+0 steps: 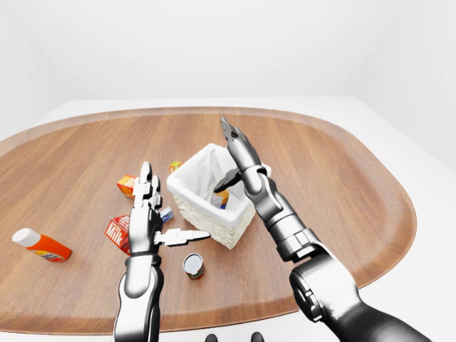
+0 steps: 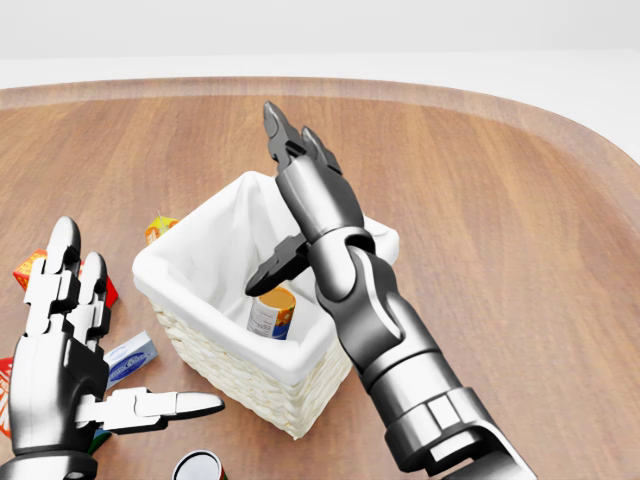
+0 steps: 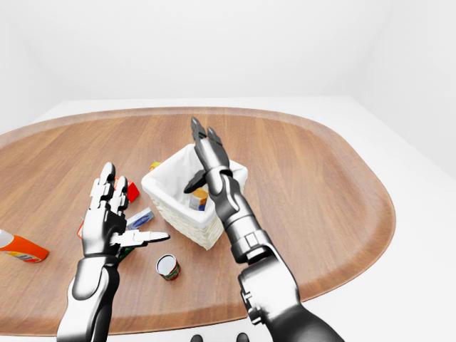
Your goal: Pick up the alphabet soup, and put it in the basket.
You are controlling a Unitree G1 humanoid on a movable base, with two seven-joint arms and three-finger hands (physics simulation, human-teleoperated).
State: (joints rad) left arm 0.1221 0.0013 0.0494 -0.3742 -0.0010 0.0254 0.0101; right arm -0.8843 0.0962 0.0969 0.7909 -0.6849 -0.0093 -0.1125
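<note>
The alphabet soup can (image 2: 272, 313), white and blue with an orange band, stands upright inside the white woven basket (image 2: 236, 381) near the middle of the wooden table. My right hand (image 2: 290, 200) is open above the basket, fingers pointing up and thumb hanging over the can without touching it. My left hand (image 2: 120, 330) is open and empty to the left of the basket, fingers up and thumb pointing at the basket's wall.
A small dark can (image 1: 193, 266) stands below the basket. A red milk carton (image 1: 116, 231), a small blue box (image 2: 130, 358), an orange box (image 1: 127, 185) and an orange bottle (image 1: 41, 245) lie to the left. The oval table's edge (image 1: 399, 235) curves at right.
</note>
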